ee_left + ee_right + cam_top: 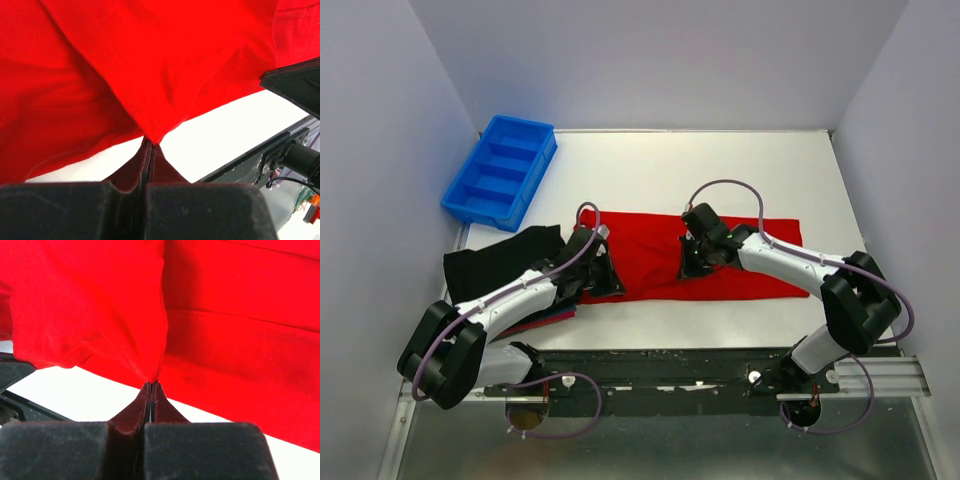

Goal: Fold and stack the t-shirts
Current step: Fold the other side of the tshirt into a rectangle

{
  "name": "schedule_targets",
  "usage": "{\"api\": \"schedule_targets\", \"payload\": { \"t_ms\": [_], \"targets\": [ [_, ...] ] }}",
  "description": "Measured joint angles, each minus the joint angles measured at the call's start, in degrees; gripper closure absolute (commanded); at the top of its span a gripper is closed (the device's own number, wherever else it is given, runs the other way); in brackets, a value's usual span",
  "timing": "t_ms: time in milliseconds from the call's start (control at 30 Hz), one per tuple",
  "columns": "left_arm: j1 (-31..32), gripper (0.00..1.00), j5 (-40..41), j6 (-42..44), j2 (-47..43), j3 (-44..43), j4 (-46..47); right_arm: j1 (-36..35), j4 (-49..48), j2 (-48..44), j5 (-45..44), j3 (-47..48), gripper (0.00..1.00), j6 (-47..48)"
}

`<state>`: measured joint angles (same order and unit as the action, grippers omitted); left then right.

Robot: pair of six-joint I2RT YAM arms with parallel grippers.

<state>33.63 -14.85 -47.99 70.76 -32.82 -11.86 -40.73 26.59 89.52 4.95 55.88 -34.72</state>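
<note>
A bright red t-shirt (650, 255) lies spread across the middle of the white table. My left gripper (603, 272) is shut on a pinch of its near left edge; the left wrist view shows the red cloth (150, 75) pulled into a point at the gripper (151, 145). My right gripper (695, 262) is shut on the shirt's near edge toward the middle; the right wrist view shows the red cloth (100, 315) lifted in a peak from the gripper (151, 385). A folded black t-shirt (500, 258) lies at the left, with a dark-red one (545, 320) under the left arm.
A blue plastic compartment bin (500, 170) stands at the far left corner. White walls enclose the table on three sides. A black rail (670, 370) runs along the near edge by the arm bases.
</note>
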Motion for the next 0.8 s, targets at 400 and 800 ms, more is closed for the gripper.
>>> {"api": "schedule_targets", "payload": {
  "t_ms": [400, 800],
  "targets": [
    [0.00, 1.00, -2.34, -0.28, 0.04, -1.03, -4.17, 4.00, 1.79, 2.14, 10.10, 2.80, 0.99, 2.62],
    [-0.42, 1.00, -1.44, 1.01, 0.76, -1.16, -8.39, 7.34, 1.81, 6.08, 16.48, 2.99, 0.97, 3.61]
  ]
}}
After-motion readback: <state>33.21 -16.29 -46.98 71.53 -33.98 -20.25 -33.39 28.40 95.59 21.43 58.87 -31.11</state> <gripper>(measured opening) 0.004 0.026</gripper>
